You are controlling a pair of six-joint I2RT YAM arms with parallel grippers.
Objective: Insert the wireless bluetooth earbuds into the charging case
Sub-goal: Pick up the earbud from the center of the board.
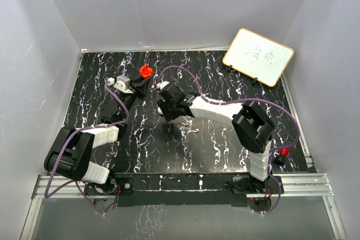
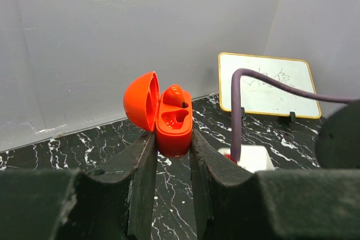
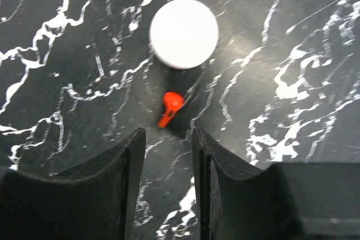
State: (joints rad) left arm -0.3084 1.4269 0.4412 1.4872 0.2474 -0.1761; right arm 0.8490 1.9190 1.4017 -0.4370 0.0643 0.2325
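Count: one bright red round plastic charging case [image 2: 171,125], lid open, clamped in the left gripper [image 2: 171,140]. Two tiny red plastic earbuds.

The seated earbud [image 2: 175,96] is in the case, seen in the left wrist view only. The loose earbud [image 3: 170,108] lies on the black marbled table [image 1: 185,150] near one white round disc [image 3: 184,33], seen in the right wrist view only.

Right gripper [image 3: 169,139]: jaws apart, empty, loose earbud just past its tips.

One whiteboard [image 1: 259,56], handwriting unreadable.
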